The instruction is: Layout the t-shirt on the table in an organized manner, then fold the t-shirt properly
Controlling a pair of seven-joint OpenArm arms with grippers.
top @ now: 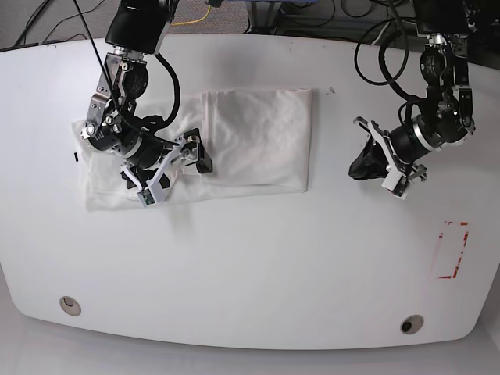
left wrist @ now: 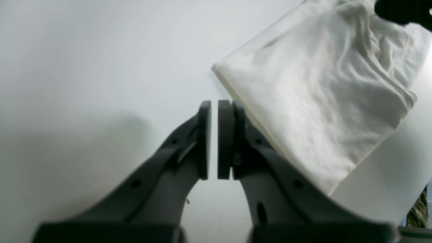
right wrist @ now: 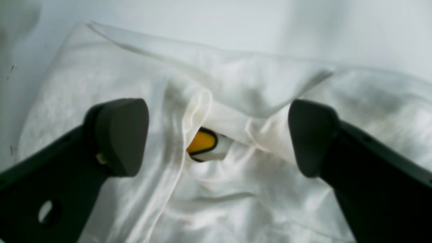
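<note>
The white t-shirt (top: 258,141) lies on the table (top: 250,266) at the back left, partly folded, with a flat panel on its right half and rumpled cloth on its left. My right gripper (top: 166,168) hovers open over that rumpled left part. In the right wrist view its two fingers straddle a raised fold of the t-shirt (right wrist: 253,202), and a bit of yellow print (right wrist: 201,141) peeks out from under the fold. My left gripper (top: 363,166) is shut and empty, off the shirt's right edge. In the left wrist view its pads (left wrist: 225,135) are together beside the t-shirt (left wrist: 320,101).
A red tape rectangle (top: 453,250) marks the table's right side. Two round grommet holes (top: 70,305) (top: 412,323) sit near the front edge. Cables run along the back edge (top: 258,31).
</note>
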